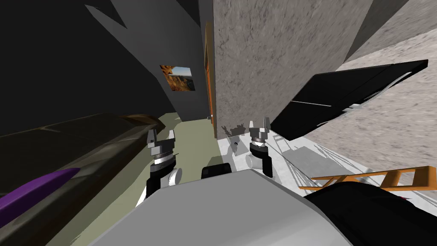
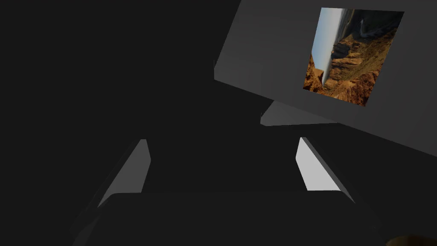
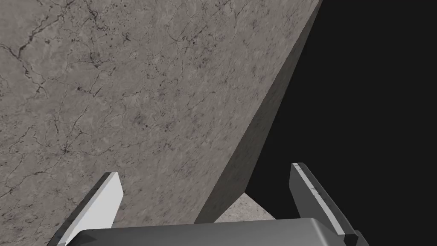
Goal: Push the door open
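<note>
Your left gripper (image 1: 161, 136) and right gripper (image 1: 259, 124) point forward mid-frame, fingers wide. The wall (image 1: 273, 55) hides most of the door (image 1: 208, 77).

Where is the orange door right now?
In the head view, the orange door stands ahead near the middle, a thin strip between the dark wall with the canyon picture on its left and the speckled grey wall on its right.

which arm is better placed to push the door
Probably left: the left gripper, open, is on the corridor side where the orange door stands, while the right gripper, open, faces the stone wall.
</note>
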Controlling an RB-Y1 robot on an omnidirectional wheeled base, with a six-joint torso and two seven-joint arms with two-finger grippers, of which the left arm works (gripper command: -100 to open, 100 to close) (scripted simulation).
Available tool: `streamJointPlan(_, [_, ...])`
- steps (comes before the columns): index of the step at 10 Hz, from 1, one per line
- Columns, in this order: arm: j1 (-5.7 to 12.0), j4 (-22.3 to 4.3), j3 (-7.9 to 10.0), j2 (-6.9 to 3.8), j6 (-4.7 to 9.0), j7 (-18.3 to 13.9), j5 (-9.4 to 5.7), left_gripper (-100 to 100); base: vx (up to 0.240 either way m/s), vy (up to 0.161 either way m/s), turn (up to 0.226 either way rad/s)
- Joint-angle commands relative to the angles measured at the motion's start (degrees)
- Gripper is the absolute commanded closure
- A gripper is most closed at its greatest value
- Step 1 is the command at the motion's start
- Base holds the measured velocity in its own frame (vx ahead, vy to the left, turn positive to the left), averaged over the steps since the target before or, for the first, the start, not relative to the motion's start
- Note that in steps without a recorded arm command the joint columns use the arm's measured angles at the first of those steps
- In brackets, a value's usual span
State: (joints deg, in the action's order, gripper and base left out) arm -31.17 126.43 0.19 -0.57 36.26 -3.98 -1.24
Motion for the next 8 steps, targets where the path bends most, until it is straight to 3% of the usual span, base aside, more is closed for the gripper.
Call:
streamJointPlan(1, [0.52,-1.3,-0.72,-0.50,0.14,1.2,0.30,-100,0.112,0.075,-0.023])
streamJointPlan(8, [3.32,-8.1,-4.57,-2.43,0.86,7.7,1.94,-100,0.176,0.105,-0.033])
